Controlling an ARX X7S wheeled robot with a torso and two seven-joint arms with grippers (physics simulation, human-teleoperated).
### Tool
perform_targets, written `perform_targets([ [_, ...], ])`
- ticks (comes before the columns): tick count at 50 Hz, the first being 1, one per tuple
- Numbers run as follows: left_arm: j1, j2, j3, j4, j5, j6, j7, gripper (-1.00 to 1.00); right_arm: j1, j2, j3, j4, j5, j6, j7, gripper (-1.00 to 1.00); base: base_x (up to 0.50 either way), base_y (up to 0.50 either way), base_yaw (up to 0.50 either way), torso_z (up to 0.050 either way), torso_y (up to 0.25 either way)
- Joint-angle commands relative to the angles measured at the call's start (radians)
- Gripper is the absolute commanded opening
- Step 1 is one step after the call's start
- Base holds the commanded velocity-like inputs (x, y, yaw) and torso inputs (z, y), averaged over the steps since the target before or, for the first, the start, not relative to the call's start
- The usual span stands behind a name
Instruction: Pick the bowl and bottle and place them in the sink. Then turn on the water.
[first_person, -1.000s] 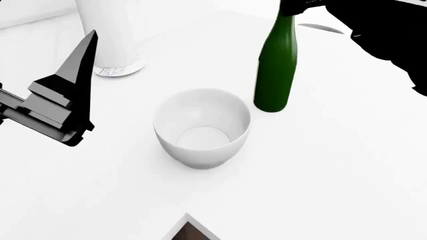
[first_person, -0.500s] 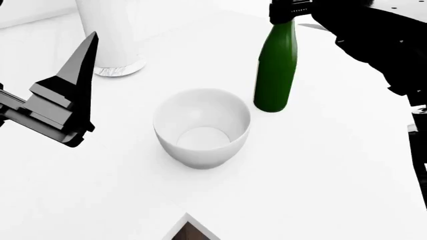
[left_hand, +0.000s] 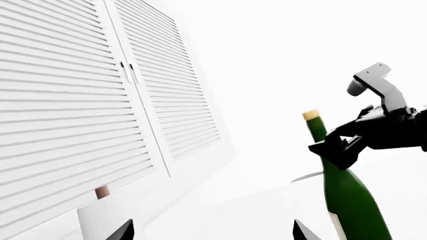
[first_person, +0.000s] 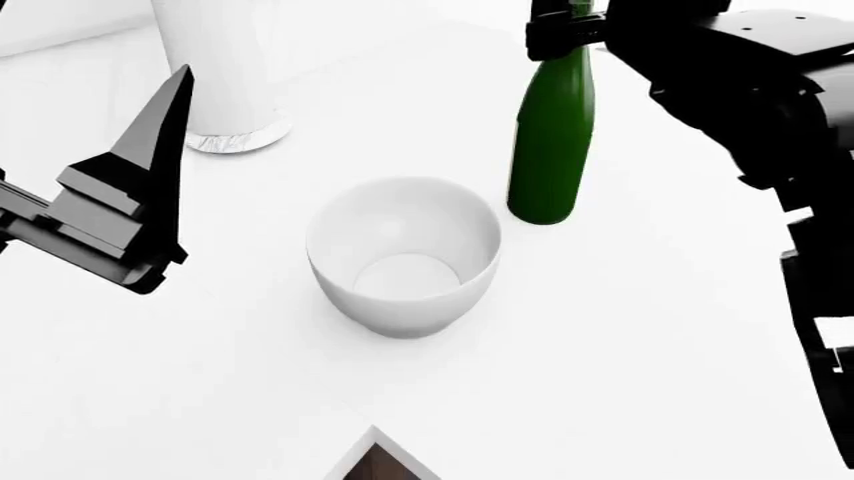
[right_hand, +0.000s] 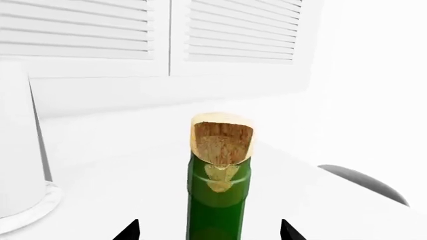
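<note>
The white bowl stands upright in the middle of the white counter. Just behind and right of it stands the dark green bottle, upright, its tan cork showing in the right wrist view. My right gripper is open, one fingertip on either side of the bottle's neck with a gap on both sides. My left gripper is open and holds nothing; one of its fingers hangs left of the bowl, apart from it. The sink and water are out of view.
A tall white cylinder with a silvery base stands at the back left of the counter. Louvred cabinet doors rise behind it. A flat grey disc lies behind the bottle. A dark notch cuts the counter's near edge.
My right arm has swung further into the head view, leftward and down, bringing its gripper around the bottle's neck. The left arm, bowl and bottle have not moved.
</note>
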Motion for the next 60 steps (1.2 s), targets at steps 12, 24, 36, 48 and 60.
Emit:
perform_targets([
  [12, -0.013, 0.014, 0.022, -0.011, 0.021, -0.011, 0.009, 1.0, 0.036, -0.055, -0.027, 0.161, -0.048, -0.062, -0.069, 1.0, 0.0, 0.0, 0.0, 0.0, 0.0],
  [24, -0.002, 0.013, 0.015, -0.012, 0.024, -0.006, 0.009, 1.0, 0.022, -0.043, -0.024, 0.121, -0.046, -0.069, -0.058, -1.0, 0.0, 0.0, 0.0, 0.0, 0.0],
  [36, 0.016, 0.012, 0.009, -0.007, 0.025, -0.002, 0.01, 1.0, 0.005, -0.028, -0.026, 0.072, -0.052, -0.085, -0.046, -1.0, 0.0, 0.0, 0.0, 0.0, 0.0],
  [48, 0.009, 0.018, 0.016, -0.004, 0.025, -0.005, 0.006, 1.0, 0.039, -0.005, -0.018, 0.021, -0.06, -0.088, -0.025, -1.0, 0.0, 0.0, 0.0, 0.0, 0.001],
  [60, 0.015, 0.02, 0.026, 0.008, 0.017, -0.011, 0.01, 1.0, 0.113, 0.028, -0.017, -0.044, -0.08, -0.087, -0.027, -1.0, 0.0, 0.0, 0.0, 0.0, 0.001],
])
